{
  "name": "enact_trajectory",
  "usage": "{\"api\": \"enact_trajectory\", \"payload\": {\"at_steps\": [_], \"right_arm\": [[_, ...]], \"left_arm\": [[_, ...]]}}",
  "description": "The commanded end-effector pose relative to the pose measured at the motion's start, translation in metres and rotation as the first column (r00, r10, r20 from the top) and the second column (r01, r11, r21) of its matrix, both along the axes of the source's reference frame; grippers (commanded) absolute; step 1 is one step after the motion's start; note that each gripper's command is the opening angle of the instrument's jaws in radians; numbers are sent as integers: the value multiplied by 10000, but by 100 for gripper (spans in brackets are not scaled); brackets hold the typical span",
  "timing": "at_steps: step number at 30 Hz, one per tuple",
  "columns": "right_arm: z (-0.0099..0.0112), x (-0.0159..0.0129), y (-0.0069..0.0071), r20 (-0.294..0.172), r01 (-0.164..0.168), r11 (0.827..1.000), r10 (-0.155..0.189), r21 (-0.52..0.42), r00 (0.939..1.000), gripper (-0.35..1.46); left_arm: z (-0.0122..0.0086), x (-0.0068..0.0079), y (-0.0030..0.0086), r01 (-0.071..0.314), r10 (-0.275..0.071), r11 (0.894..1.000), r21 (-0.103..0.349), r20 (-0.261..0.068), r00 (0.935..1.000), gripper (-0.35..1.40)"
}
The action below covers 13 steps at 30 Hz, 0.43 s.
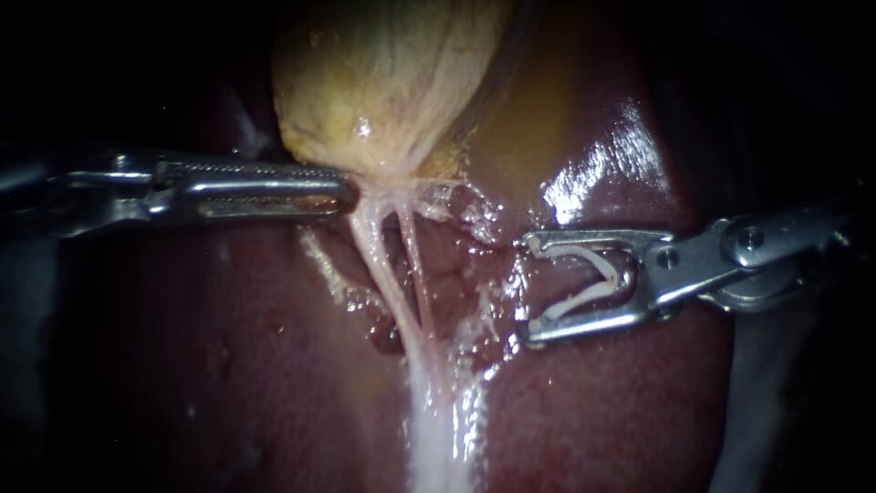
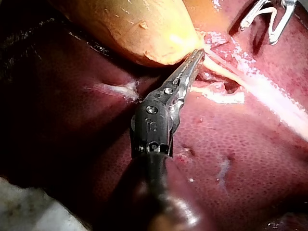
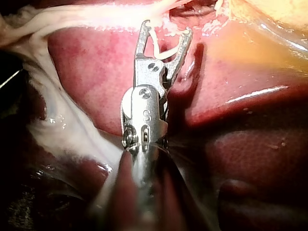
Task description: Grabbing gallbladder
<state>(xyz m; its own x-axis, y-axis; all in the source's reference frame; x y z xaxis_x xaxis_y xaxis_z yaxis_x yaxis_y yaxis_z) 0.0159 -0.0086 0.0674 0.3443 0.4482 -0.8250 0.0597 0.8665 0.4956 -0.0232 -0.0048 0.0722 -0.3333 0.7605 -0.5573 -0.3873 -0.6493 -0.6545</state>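
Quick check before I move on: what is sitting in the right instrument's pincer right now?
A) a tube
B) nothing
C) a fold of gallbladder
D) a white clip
D: a white clip lies inside the right instrument's pincer, touching both halves, and the pincer stands apart from the gallbladder.

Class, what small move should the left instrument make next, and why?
Probably keep the left instrument closed on the gallbladder's neck and hold it taut. Its jaws lie together, tip just at the gallbladder's narrow lower end, and they seem to hold the tissue there.
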Motion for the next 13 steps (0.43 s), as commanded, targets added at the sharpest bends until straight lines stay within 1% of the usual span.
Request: {"api": "enact_trajectory", "payload": {"at_steps": [1, 13], "right_arm": [[0, 0, 0, -1, 0, 10000, 0, 1, 10000, 50], [1, 0, 0, 1, -2, 10000, 2, 0, 10000, 50]], "left_arm": [[0, 0, 0, 0, 0, 10000, -6, -3, 10000, -35], [-1, 0, 0, 0, 0, 10000, -7, -3, 10000, -35]]}}
